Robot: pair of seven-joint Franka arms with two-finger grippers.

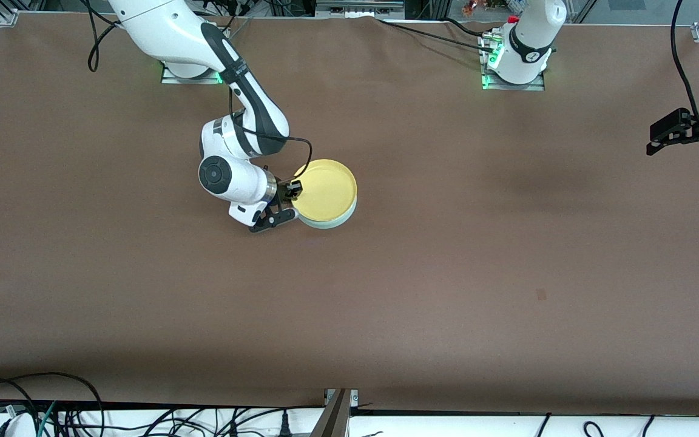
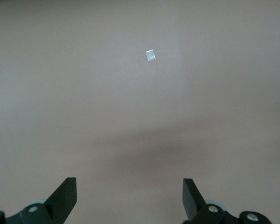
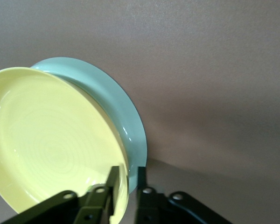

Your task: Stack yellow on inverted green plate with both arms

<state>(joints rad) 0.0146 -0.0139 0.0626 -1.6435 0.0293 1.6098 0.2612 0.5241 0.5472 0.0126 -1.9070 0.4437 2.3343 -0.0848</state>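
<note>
Mostly the green plate [image 1: 332,223] is hidden: the yellow plate [image 1: 325,188] sits rim-up on top of it, and only a pale crescent shows from about three to seven o'clock in the front view. The right wrist view cuts off the yellow plate [image 3: 51,144] at its edge, with the green plate [image 3: 116,102] peeking out beneath.

The right pincer [image 1: 293,191] is at the stack's nine o'clock edge. There the right pincer [image 3: 130,179] straddles the yellow rim, slackened, with a sliver of gap at its outer finger.

The left pincer [image 1: 659,136] waits at the front view's three o'clock margin, its arm cut off. The left pincer [image 2: 130,196] is spread wide and holds nothing.

The brown table [image 1: 446,273] lies bare all round the stack. A small pale square mark [image 2: 150,55] shows below the left pincer, and cables [image 1: 52,413] trail along the six o'clock edge.
</note>
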